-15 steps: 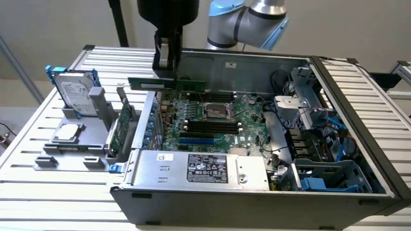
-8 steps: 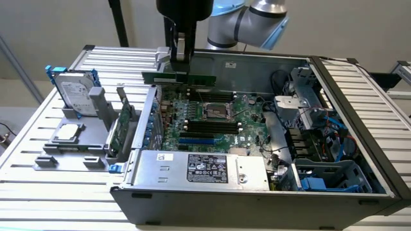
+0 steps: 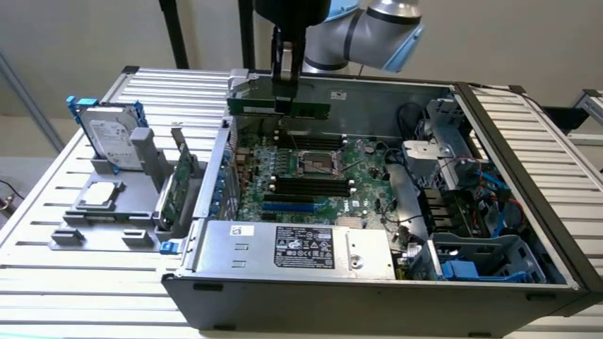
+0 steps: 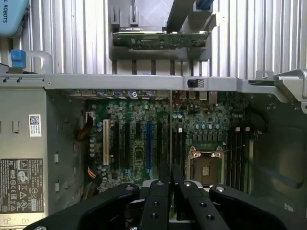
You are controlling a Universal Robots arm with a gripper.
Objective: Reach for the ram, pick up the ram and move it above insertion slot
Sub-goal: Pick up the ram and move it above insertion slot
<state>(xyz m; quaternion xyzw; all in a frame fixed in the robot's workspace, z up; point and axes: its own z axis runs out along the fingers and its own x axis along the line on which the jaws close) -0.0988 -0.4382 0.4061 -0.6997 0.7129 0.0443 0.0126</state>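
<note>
Power supply (image 3: pixel 292 247) at lower centre of exterior view. My gripper (image 3: pixel 285 88) at upper centre, jaws clamped on ram (image 3: pixel 279 107), held level above open case, over black insertion slot (image 3: pixel 306 185) on motherboard (image 3: pixel 363 166).

This looks like a robotics lab or test bench: an opened computer case (image 3: pixel 377 212) lies on a slatted aluminium table (image 3: pixel 56 205), with a hard drive (image 3: pixel 111 138) propped in grey fixtures on the exterior view's left, and an industrial robot arm (image 3: pixel 368 32) above it.
</note>
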